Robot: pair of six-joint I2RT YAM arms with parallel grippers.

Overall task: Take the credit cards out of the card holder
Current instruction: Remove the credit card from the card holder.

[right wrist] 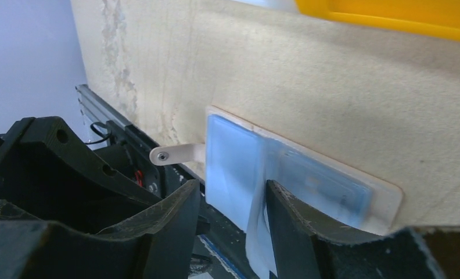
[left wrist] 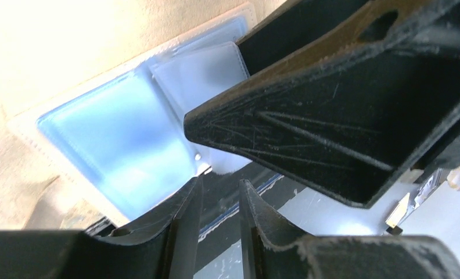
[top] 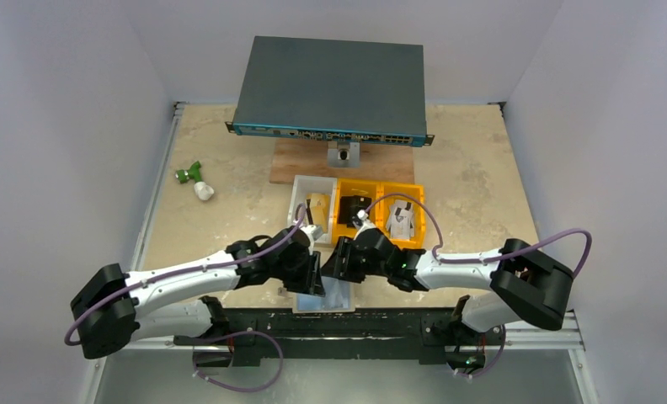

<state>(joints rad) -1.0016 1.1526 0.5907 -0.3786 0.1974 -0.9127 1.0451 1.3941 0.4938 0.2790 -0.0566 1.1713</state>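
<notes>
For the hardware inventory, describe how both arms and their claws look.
The left arm and right arm are built from white tube links between bulky black joint housings. A lavender cable loops loosely along each one. The left claw and right claw are black, each with two tapered fingers. Their plastic faces are scuffed with fine pale scratches and have a few round holes.

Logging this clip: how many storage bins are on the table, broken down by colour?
White bin: 1
Orange bins: 2
Total: 3
</notes>
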